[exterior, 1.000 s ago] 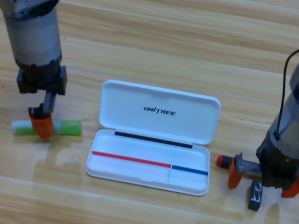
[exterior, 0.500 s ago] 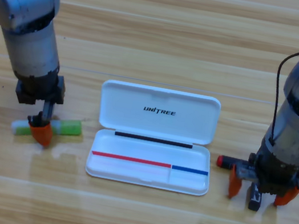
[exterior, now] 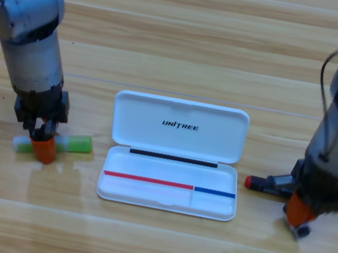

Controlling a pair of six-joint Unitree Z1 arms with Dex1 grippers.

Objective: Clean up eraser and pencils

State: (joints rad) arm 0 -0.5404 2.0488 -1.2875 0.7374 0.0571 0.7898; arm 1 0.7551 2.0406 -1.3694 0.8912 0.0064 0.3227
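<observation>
- Wooden plank table [exterior: 186, 31], seen from above, both arms in from the top corners.
- Left gripper [exterior: 43, 147], black w/ orange jaws, points straight down on the light green pencil [exterior: 77, 144], a short thick stick w/ paler left end, lying flat and roughly crosswise on the table just left of the case. Orange jaw tips sit over the stick's left-mid part; can't tell whether they are closed on it or only touching.
- Right gripper [exterior: 300, 218] is low over the table to the right of the case, motion-blurred. Orange jaw visible w/ something small and dark at its tip near the table; probably the small black eraser [exterior: 299, 231], but too blurred to be sure. Jaw state: closed.
- Black-barrelled pencil w/ red end [exterior: 267, 185] lies flat just right of the case, red tip toward the case, far end hidden under the right gripper.
- White plastic UNITREE case [exterior: 178, 135] sits mid-table between the two grippers, lid open and laid back, tray toward the lower edge, apart from both pencils.
</observation>
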